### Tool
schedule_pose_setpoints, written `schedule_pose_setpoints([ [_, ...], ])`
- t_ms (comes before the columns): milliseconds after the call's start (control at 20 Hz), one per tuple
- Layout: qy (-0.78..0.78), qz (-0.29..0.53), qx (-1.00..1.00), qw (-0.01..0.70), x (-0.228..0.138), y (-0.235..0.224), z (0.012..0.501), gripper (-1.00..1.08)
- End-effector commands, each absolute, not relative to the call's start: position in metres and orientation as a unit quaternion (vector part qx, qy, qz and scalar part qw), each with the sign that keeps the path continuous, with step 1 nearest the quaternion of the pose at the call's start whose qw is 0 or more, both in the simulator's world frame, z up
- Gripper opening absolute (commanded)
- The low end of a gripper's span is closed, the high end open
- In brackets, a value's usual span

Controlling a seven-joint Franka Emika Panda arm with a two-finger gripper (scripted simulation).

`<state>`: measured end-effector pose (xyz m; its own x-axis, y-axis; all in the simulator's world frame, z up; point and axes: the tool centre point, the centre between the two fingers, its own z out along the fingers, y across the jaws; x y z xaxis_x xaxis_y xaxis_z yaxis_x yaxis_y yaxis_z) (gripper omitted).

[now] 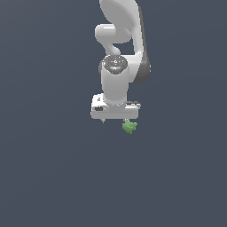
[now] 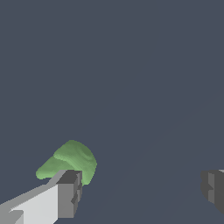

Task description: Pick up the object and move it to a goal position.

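Observation:
The object is a small light-green lumpy piece on the dark grey floor, just below the white gripper hand on the exterior view's right. My gripper hangs low above the floor, pointing down. In the wrist view the gripper is open, its two grey fingertips far apart. The object lies right by one fingertip, partly hidden behind it and outside the gap. The other fingertip stands far from it. Nothing is between the fingers.
A plain dark grey floor fills both views. The white arm rises behind the gripper toward the top of the exterior view. No goal marker shows.

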<state>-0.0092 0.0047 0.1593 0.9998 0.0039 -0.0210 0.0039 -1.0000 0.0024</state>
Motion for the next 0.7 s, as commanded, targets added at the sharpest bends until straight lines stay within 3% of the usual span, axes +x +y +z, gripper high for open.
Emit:
schedule_pose_setpoints([
  [0, 0.002, -0.01, 1.0, 0.001, -0.0092, 0.0047, 0.1593, 1.0],
  [650, 0.008, -0.005, 1.0, -0.01, -0.0036, 0.0096, 0.1579, 1.0],
])
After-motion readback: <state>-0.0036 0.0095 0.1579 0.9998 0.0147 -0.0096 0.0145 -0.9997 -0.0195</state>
